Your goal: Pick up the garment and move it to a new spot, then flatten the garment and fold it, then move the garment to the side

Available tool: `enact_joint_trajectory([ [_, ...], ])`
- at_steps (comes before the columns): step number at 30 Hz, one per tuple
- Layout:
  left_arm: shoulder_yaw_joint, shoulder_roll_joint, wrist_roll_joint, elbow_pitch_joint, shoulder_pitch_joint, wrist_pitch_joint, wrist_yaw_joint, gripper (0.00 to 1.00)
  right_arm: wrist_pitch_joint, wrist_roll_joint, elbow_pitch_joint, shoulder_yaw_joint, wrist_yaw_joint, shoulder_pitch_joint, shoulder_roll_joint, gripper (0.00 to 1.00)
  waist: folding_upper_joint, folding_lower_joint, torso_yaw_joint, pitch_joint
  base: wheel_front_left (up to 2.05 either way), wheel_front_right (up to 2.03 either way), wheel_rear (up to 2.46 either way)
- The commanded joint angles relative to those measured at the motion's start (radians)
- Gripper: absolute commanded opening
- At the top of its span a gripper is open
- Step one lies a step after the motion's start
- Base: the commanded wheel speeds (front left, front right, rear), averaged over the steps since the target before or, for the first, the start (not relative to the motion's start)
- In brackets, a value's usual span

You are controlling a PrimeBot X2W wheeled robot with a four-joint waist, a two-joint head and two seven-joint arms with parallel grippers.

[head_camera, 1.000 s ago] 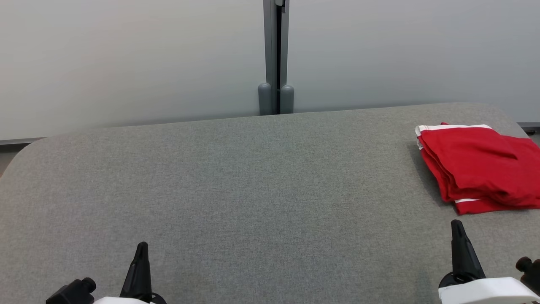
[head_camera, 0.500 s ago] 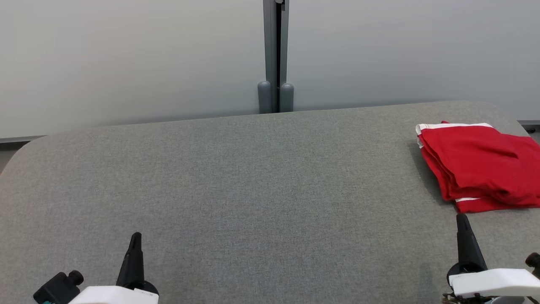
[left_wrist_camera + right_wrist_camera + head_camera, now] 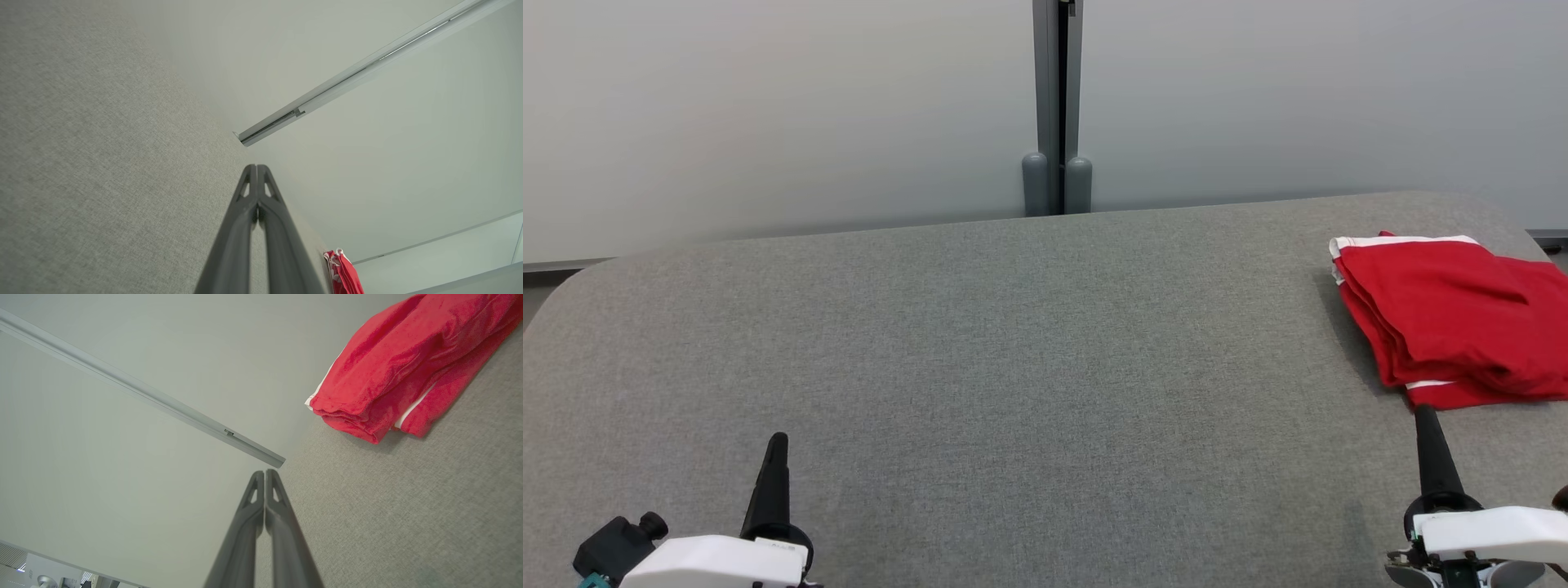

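Observation:
A red garment with white trim (image 3: pixel 1454 314) lies folded in a thick stack at the far right of the grey fabric table (image 3: pixel 1013 351). It also shows in the right wrist view (image 3: pixel 404 363) and, small, in the left wrist view (image 3: pixel 345 273). My right gripper (image 3: pixel 1424 416) stands just in front of the garment's near edge, fingers pressed together and holding nothing (image 3: pixel 264 473). My left gripper (image 3: pixel 778 443) is low at the front left, far from the garment, its fingers also together and empty (image 3: pixel 256 167).
A pale wall with a grey vertical post (image 3: pixel 1058 106) rises behind the table's far edge. The table's rounded corners curve off at far left and far right. The garment reaches the right edge of the head view.
Both grippers have turned so their fingers point more upright and have moved slightly up from the bottom edge. The garment has stayed where it lay; the view shifted slightly.

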Motion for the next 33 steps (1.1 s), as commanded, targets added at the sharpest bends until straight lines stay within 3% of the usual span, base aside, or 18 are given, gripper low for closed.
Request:
enact_joint_trajectory([
  [1, 0.010, 0.007, -0.032, -0.001, -0.030, 0.007, -0.010, 0.00, 0.008, 0.033, -0.003, -0.004, 0.000, -0.021, -0.008, 0.00, -0.0001, 0.0000, 0.000, 0.001, 0.00, 0.00, 0.00],
  [33, 0.066, 0.006, -0.311, 0.037, -0.096, 0.084, -0.055, 0.00, 0.086, 0.325, 0.011, -0.042, 0.000, -0.062, -0.005, 0.00, -0.0001, 0.0000, 0.001, 0.014, 0.00, 0.00, 0.00],
])
